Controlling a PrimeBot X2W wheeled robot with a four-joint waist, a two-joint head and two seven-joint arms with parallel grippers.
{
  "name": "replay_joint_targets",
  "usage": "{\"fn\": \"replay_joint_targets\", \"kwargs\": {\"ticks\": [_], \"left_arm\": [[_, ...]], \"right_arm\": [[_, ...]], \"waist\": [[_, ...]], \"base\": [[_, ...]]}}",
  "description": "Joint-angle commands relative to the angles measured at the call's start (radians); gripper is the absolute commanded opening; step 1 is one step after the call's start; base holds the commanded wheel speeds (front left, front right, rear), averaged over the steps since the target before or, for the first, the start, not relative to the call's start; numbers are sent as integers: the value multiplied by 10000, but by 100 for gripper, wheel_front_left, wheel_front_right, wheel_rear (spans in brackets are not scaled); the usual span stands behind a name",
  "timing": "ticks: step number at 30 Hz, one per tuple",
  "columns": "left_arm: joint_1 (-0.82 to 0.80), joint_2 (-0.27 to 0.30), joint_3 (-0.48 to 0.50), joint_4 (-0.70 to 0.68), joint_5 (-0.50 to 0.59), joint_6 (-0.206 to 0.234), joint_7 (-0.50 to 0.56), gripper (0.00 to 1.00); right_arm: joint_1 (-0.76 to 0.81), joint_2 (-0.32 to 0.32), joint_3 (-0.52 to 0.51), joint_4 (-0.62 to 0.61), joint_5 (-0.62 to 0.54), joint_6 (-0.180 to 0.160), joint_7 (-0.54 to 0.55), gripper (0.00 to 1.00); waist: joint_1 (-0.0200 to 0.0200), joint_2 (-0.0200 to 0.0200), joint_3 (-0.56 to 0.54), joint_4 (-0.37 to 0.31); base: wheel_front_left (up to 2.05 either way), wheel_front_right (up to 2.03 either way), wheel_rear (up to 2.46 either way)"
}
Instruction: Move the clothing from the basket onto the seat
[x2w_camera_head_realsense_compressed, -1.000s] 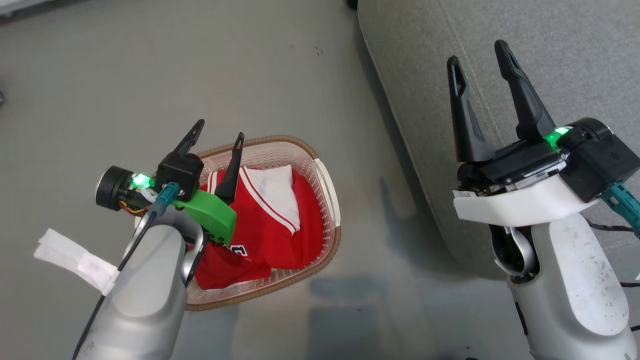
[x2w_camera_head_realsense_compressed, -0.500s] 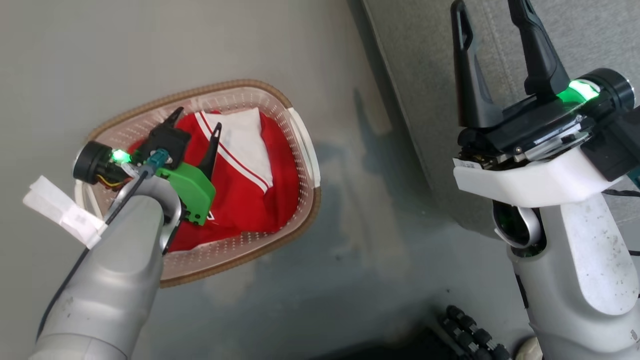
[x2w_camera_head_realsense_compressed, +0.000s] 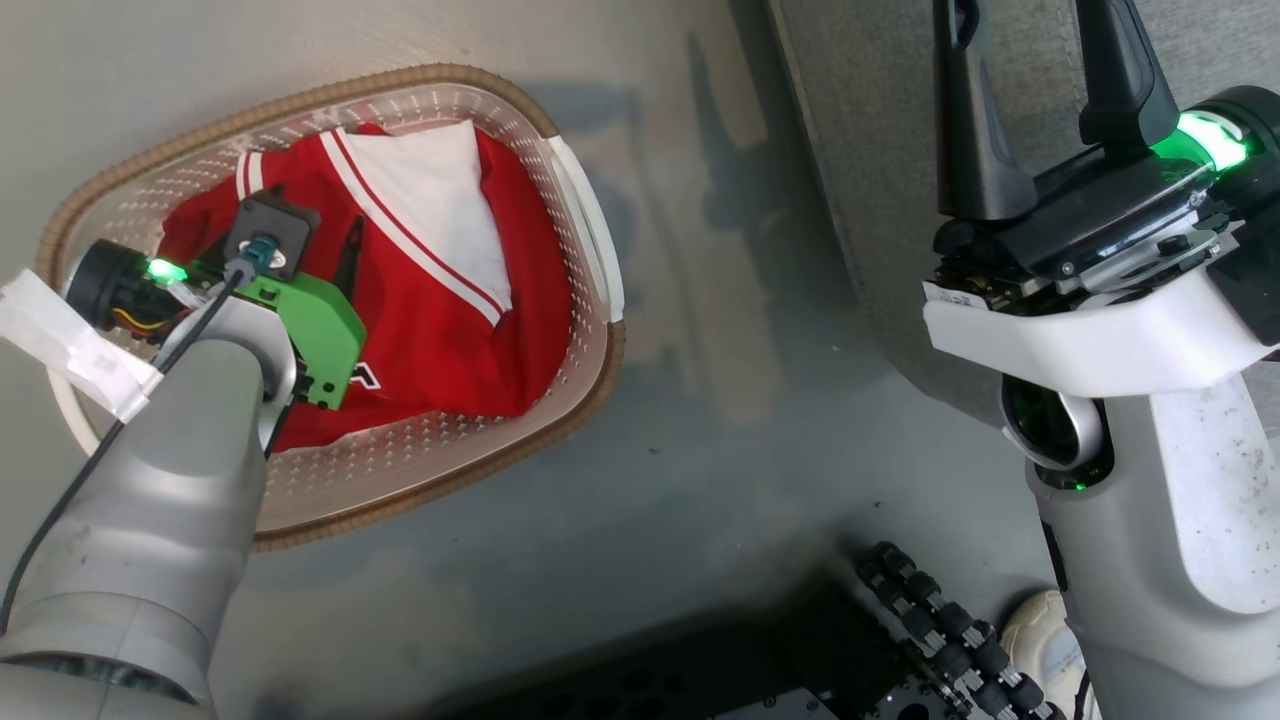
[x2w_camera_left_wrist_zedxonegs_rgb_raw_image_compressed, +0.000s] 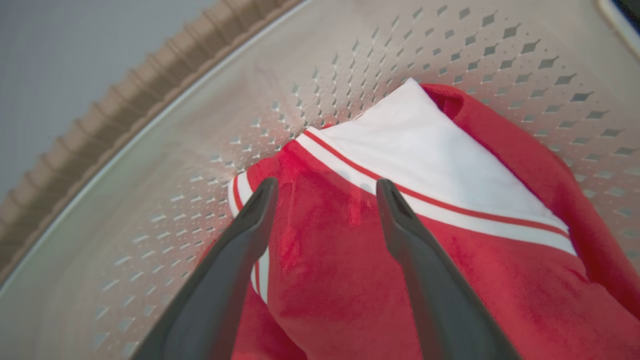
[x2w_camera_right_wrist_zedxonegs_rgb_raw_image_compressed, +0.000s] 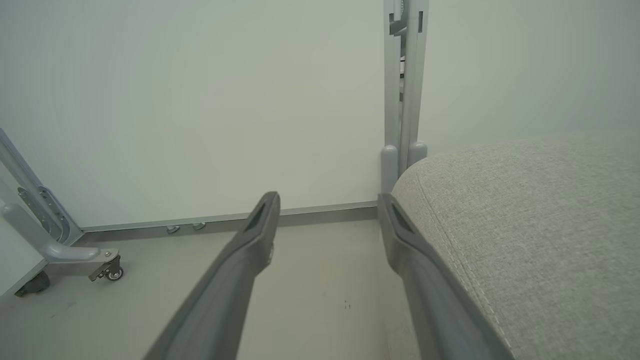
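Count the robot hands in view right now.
2: the left hand, open over red fabric clothing inside the cream perforated plastic basket; the right hand, open beside the grey woven seat.

Grey floor (x2w_camera_right_wrist_zedxonegs_rgb_raw_image_compressed: 310, 300); white wall (x2w_camera_right_wrist_zedxonegs_rgb_raw_image_compressed: 200, 100); metal post (x2w_camera_right_wrist_zedxonegs_rgb_raw_image_compressed: 402, 75); castor leg (x2w_camera_right_wrist_zedxonegs_rgb_raw_image_compressed: 65, 251) at left

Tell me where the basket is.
In the head view the basket sits on the floor at upper left, left of the seat. It holds the clothing, with the left gripper open over it.
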Motion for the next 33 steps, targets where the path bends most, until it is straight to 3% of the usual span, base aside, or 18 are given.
{"fn": "replay_joint_targets", "kwargs": {"ticks": [1, 10, 16, 25, 26, 28, 33], "left_arm": [[-310, 122, 49, 136, -32, 75, 37, 100], [-957, 293, -33, 625, -4, 588, 680, 100], [-1234, 299, 97, 751, -292, 685, 1423, 100], [-1491, -9, -37, 786, -540, 141, 1980, 100], [-1522, -26, -78, 785, -563, 131, 2001, 88], [-1529, -74, -170, 792, -507, 82, 2073, 0], [-1480, -122, -340, 799, -519, 48, 1980, 0]], "right_arm": [[-40, -23, -34, -75, 45, 1, -18, 100], [-14, -25, -115, -290, -23, 1, -18, 100], [-41, -25, -95, -400, -89, 1, -18, 100], [33, -25, -148, -478, -247, 1, -18, 100], [48, -25, -162, -485, -264, 1, -18, 100], [62, -25, -182, -489, -290, 1, -18, 100], [-6, -25, -120, -398, -324, 1, -18, 100]], "waist": [[-1, 0, 328, -87], [-1, 0, 860, -4], [-1, 0, 1165, 59], [-1, 0, 1483, 171], [-1, 0, 1502, 187], [-1, 0, 1508, 214], [-1, 0, 1394, 272]], "base": [[0, 0, 0], [0, 0, 0], [0, 0, 0], [0, 0, 0], [0, 0, 0], [0, 0, 0], [0, 0, 0]]}}
